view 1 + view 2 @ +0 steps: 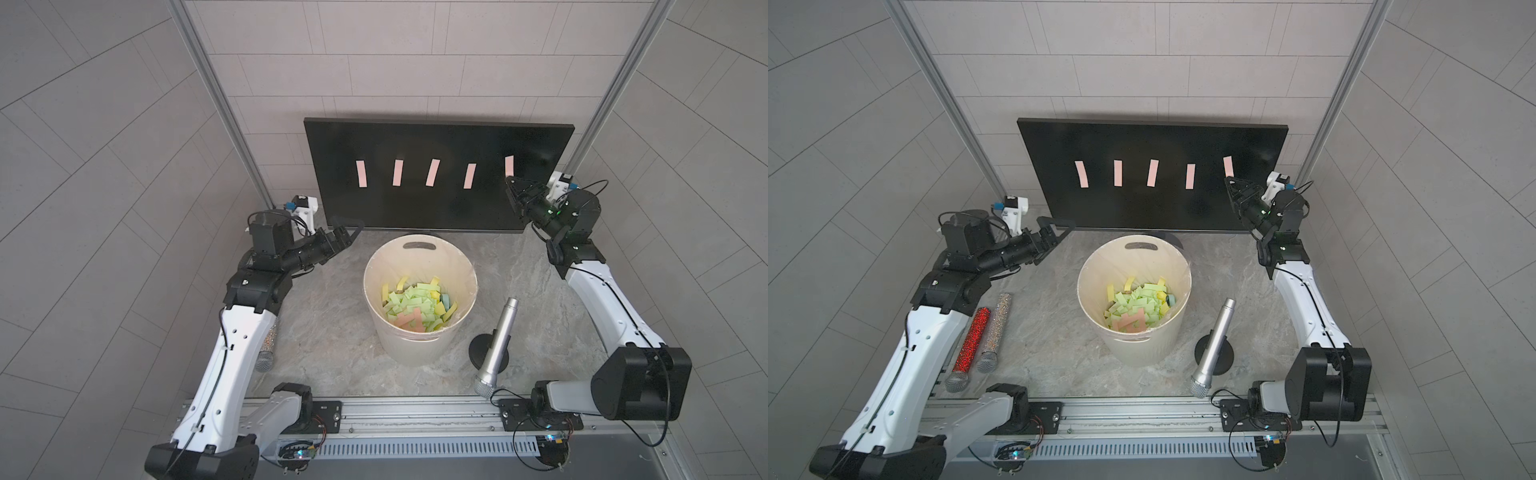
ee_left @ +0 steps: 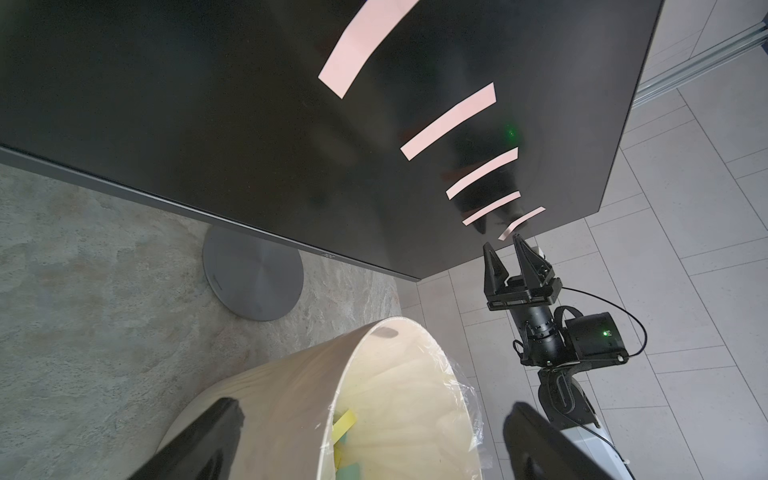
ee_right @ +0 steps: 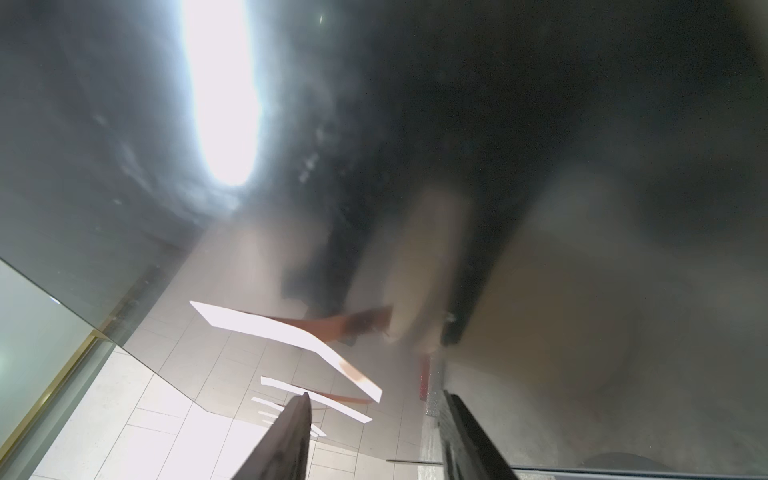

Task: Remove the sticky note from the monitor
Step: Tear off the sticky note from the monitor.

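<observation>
Pink sticky note [image 3: 282, 332] curls between the half-open right fingers [image 3: 286, 440].

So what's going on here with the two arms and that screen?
A two-armed robot is clearing pink sticky notes off the black monitor; five are stuck there. The right claw, jaws apart, sits at the lower end of the rightmost note, not yet pinching it. The left claw hangs open by the monitor's lower corner. The cream bucket in front holds coloured notes.
</observation>
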